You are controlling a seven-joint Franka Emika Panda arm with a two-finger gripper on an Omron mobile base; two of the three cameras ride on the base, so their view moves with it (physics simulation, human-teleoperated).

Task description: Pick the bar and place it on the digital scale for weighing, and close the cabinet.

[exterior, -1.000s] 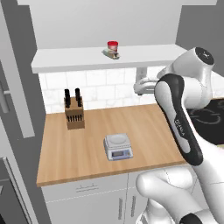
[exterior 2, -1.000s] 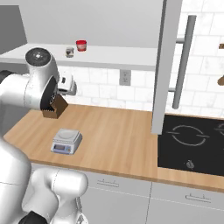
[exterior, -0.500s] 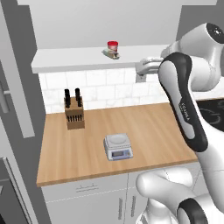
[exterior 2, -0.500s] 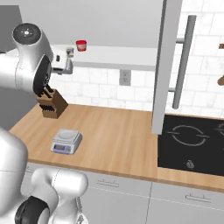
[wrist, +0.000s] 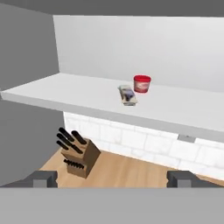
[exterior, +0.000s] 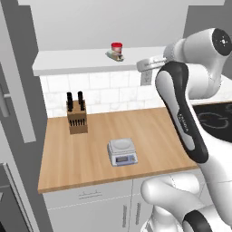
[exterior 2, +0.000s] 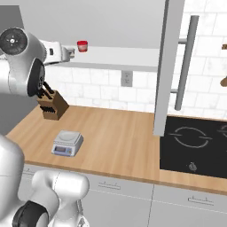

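In the left base view the arm rises from the lower right and bends up so that the gripper (exterior: 144,65) sits level with the front edge of the cabinet's (exterior: 90,61) open shelf, to the right of the bar (exterior: 115,55). The bar lies flat on that shelf, just in front of a small red-lidded jar (exterior: 117,47) and apart from the gripper. Down on the wooden counter (exterior: 90,154) the digital scale (exterior: 122,152) stands near the front edge with nothing on its platform, and a brown knife block (exterior: 76,118) stands further back to the left, by the tiled wall. In the right base view the gripper (exterior 2: 69,53) is at the shelf's front edge, just left of the jar (exterior 2: 82,45); the scale (exterior 2: 67,142) and the knife block (exterior 2: 52,105) sit on the counter (exterior 2: 119,142) below, a black hob (exterior 2: 195,144) lies to the right, and a cabinet door (exterior 2: 167,66) stands open (seen edge-on) with its long metal handle (exterior 2: 186,62). In the hand view the two dark fingertips (wrist: 40,178) stand far apart at the bottom corners, wide open and holding nothing, while the bar (wrist: 127,95) lies ahead on the white shelf (wrist: 65,92), next to the jar (wrist: 141,83), with the knife block (wrist: 78,156) below.
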